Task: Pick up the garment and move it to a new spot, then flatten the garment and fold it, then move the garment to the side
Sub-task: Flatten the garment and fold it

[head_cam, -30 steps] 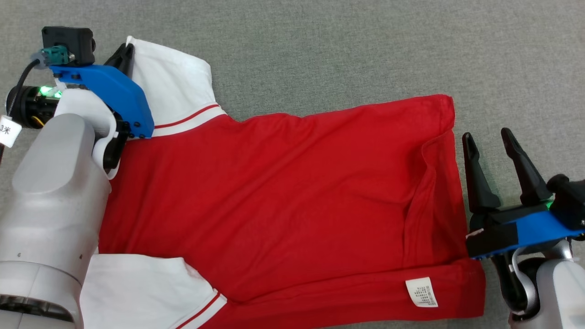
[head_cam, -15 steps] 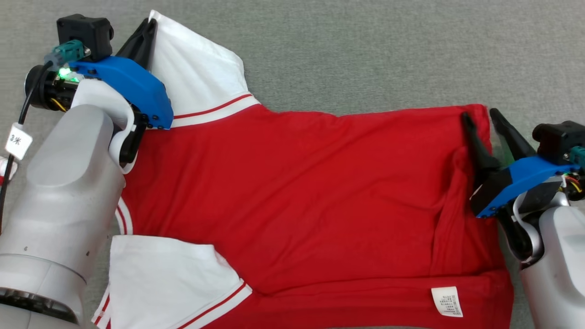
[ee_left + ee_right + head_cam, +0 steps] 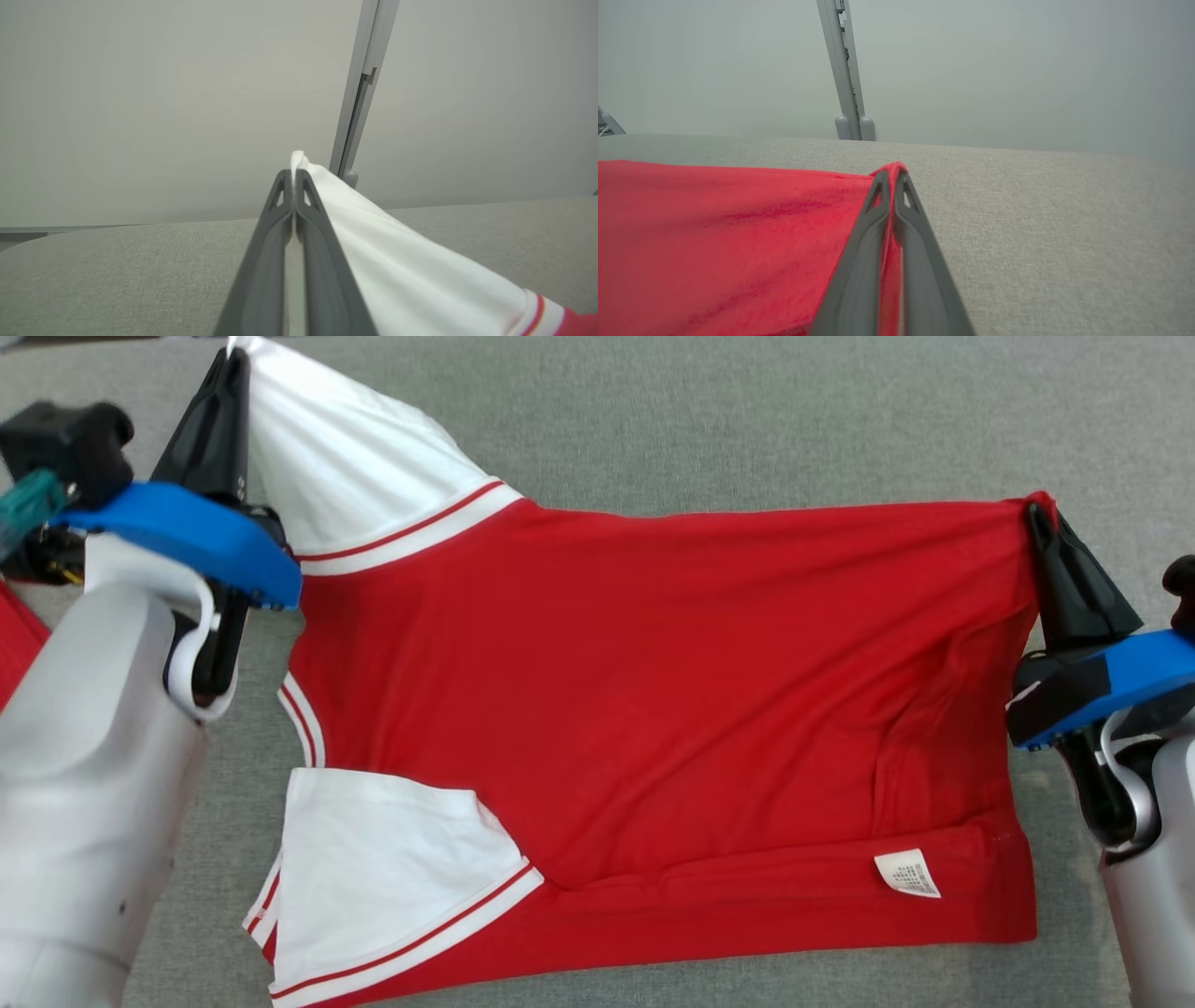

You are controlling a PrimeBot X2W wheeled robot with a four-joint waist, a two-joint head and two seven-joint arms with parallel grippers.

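The garment (image 3: 653, 691) is a red shirt with white, red-striped sleeves, spread sideways across the grey surface. My left gripper (image 3: 229, 364) is shut on the tip of the far white sleeve (image 3: 345, 457) and holds it raised; in the left wrist view the white cloth (image 3: 402, 261) is pinched at the fingertips of the left gripper (image 3: 294, 175). My right gripper (image 3: 1038, 513) is shut on the far hem corner, and red fabric (image 3: 738, 242) runs between the fingers of the right gripper (image 3: 892, 175). The far edge is stretched taut between both grippers. The near white sleeve (image 3: 383, 868) lies flat.
A white care label (image 3: 907, 875) shows near the front hem. Grey fabric surface (image 3: 747, 411) extends beyond the shirt. A piece of red cloth (image 3: 14, 639) shows at the left edge. A pale wall with a vertical metal post (image 3: 845, 70) stands behind the surface.
The right gripper moved in to the hem corner and closed on it. Both grippers have lifted, pulling the far edge of the shirt up and taut.
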